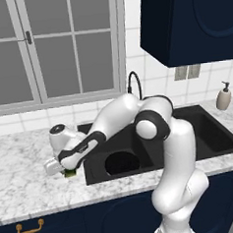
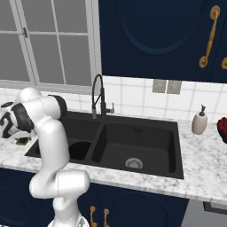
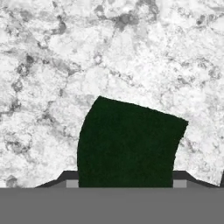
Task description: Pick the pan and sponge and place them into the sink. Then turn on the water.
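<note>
The sponge [image 3: 127, 144] lies dark green side up on the marble counter, left of the sink [image 1: 216, 136]. My gripper [image 3: 126, 181] reaches down over it, and each fingertip presses one side of the sponge. From the left base camera, the gripper [image 1: 67, 171] sits low on the counter with the sponge [image 1: 70, 174] peeking out beneath it. A round black shape that looks like the pan [image 1: 121, 162] rests in the left basin; its handle is hidden. The black arched faucet [image 2: 98, 95] stands behind the sink [image 2: 133, 142]. The water is out of view; nothing runs from the spout.
A soap bottle [image 2: 199, 120] stands on the counter right of the sink, and something red [image 2: 223, 126] sits at the far right edge. Dark blue cabinets hang above, and a window is behind the counter. My arm arches over the left basin.
</note>
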